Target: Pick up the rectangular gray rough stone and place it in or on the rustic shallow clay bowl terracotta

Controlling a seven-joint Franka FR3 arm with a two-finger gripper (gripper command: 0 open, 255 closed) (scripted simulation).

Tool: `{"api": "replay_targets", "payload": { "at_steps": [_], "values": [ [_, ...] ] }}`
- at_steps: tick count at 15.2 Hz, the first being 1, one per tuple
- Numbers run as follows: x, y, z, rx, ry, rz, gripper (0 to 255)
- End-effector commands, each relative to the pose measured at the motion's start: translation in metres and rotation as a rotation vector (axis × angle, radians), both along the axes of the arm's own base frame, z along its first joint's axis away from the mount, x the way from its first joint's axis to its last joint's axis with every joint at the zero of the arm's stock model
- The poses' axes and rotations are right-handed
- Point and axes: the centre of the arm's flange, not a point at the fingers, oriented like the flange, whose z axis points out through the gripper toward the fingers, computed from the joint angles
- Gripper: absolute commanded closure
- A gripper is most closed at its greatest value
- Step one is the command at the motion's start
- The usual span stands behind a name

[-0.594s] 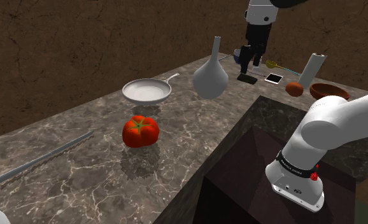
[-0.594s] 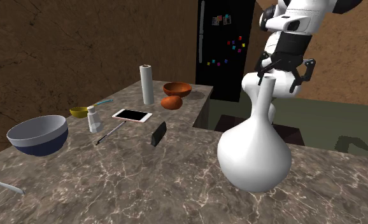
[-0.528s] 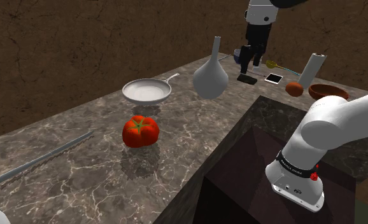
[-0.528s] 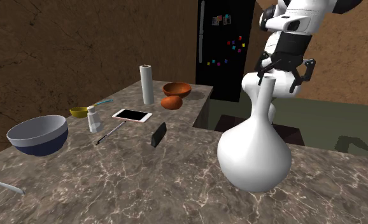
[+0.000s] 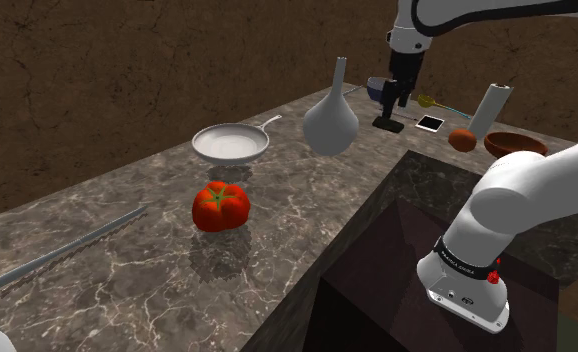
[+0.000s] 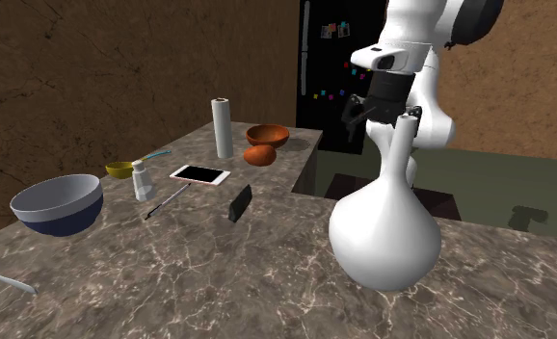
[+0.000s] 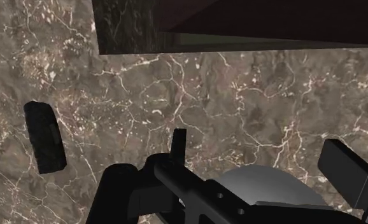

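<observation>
The stone (image 5: 388, 124) (image 6: 240, 203) (image 7: 44, 137) is a dark rectangular block lying on the marble counter (image 5: 307, 215). The terracotta bowl (image 5: 517, 143) (image 6: 268, 134) stands near the counter's far corner, beside a round orange-brown thing (image 6: 259, 154). My gripper (image 5: 394, 100) (image 6: 383, 117) (image 7: 262, 159) hangs open in the air above the counter, close to the white vase's neck. In the wrist view the stone lies well off to the side of one finger and nothing is between the fingers.
A tall white vase (image 5: 332, 120) (image 6: 384, 231) stands near the hand. A phone (image 6: 200, 174), a white roll (image 6: 223, 127), a shaker (image 6: 142, 180) and a blue bowl (image 6: 58, 203) surround the stone. A pan (image 5: 232, 143) and a tomato (image 5: 221, 206) sit further along.
The hand has turned about its axis and shifted toward the second exterior view's left, coming closer to the vase's neck. The stone and bowl have not moved.
</observation>
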Motion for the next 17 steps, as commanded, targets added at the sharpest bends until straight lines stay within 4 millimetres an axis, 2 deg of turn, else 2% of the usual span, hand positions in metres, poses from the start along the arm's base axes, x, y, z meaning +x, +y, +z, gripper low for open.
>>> {"api": "replay_targets", "payload": {
  "at_steps": [1,17],
  "values": [
    [0.004,-0.021,-0.012,-0.003,-0.002,0.017,0],
    [0.064,-0.202,-0.095,-0.019,-0.010,0.132,0]
  ]
}}
